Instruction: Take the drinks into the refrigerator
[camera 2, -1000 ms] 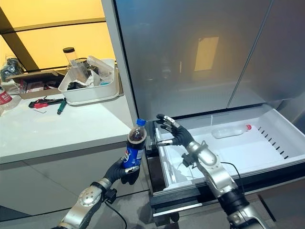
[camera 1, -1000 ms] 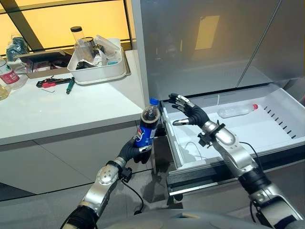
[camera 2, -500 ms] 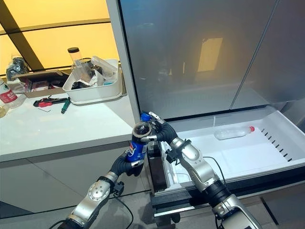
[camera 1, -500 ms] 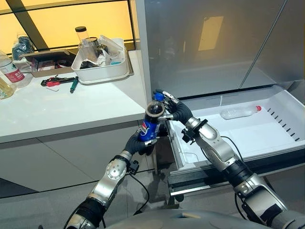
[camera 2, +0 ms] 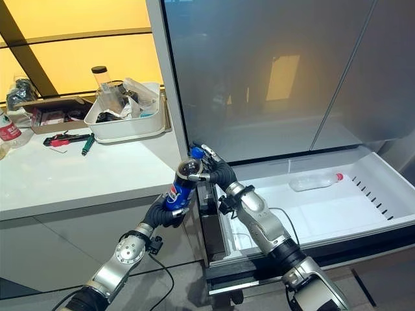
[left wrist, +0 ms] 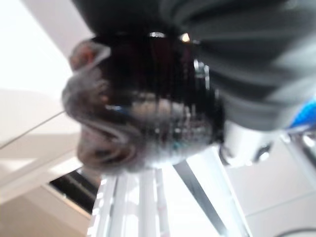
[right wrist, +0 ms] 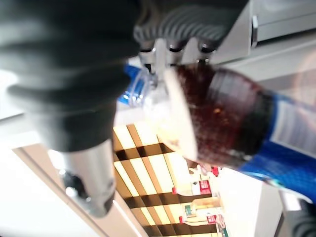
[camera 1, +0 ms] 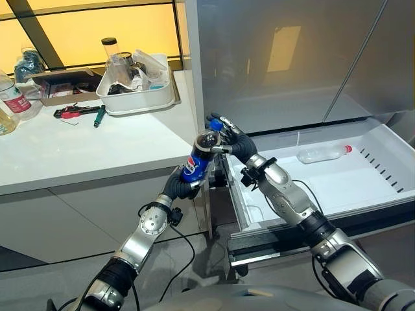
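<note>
The left hand [camera 1: 182, 188] is curled round the lower body of the cola bottle [camera 1: 198, 159], while the right hand [camera 1: 232, 141] holds its fingers open around the neck and shoulder (a handover, by the look of it). The bottle hangs between desk [camera 1: 97, 146] and open refrigerator drawer [camera 1: 337, 178], long axis tilted, blue cap [camera 1: 216, 124] up and toward the drawer.

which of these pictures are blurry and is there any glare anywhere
Left wrist view: heavily blurred, the dark cola bottle with a blue label just a smear. Right wrist view: soft too, the right hand out of focus. Both eye views are sharp; a warm yellow reflection sits on the grey refrigerator door.
</note>
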